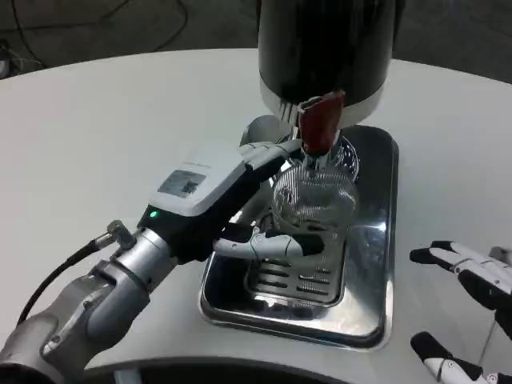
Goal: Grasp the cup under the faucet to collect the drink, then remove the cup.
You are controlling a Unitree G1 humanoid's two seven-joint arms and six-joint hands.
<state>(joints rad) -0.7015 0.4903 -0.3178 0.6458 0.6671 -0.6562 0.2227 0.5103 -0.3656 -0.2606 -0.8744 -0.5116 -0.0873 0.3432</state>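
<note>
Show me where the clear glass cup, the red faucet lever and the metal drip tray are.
clear glass cup (314,198), head view, on its ribbed side wall.
red faucet lever (320,124), head view, on its front face.
metal drip tray (382,240), head view, on its bare right rim.

Left hand open beside clear cup under red faucet; right hand open on table.

The left hand reaches far and right from its silver forearm, fingers open beside the cup. The right hand waits near right (fingers spread, holding nothing).
</note>
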